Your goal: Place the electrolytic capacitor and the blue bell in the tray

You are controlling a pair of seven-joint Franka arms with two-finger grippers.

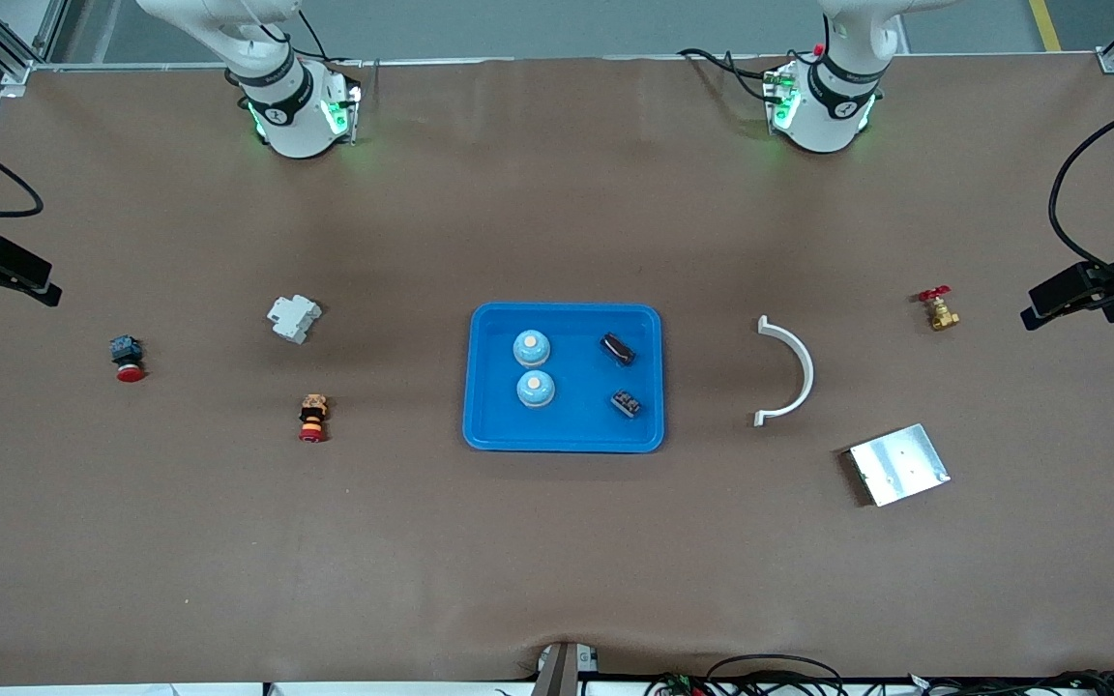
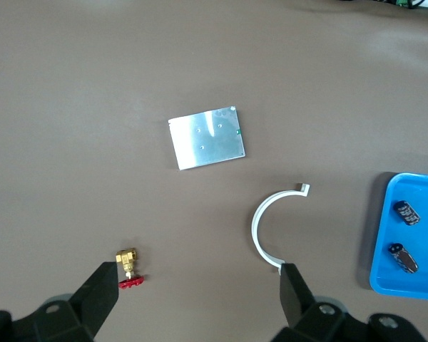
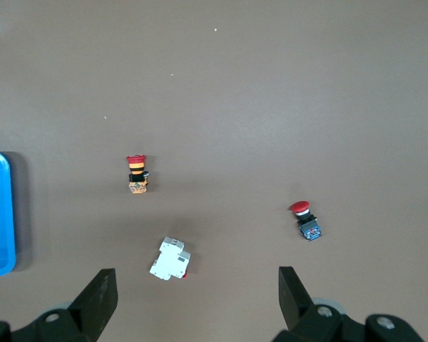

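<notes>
Your two bells [image 1: 532, 348] and capacitors [image 1: 617, 349] are sitting in the tray [image 1: 565, 440] mid-table, left pincer [image 2: 200, 285] and right pincer [image 3: 197, 285] hanging released.

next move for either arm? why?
Probably none: keep both arms parked. The blue tray already holds two blue bells and two capacitors. The left pincer and right pincer are open, empty and high over other parts, so nothing looks left to fetch.

The blue tray [image 1: 564, 440] lies mid-table, holding two blue bells [image 1: 532, 348] upright toward the right arm's end and two dark capacitors [image 1: 617, 349] lying flat.
</notes>
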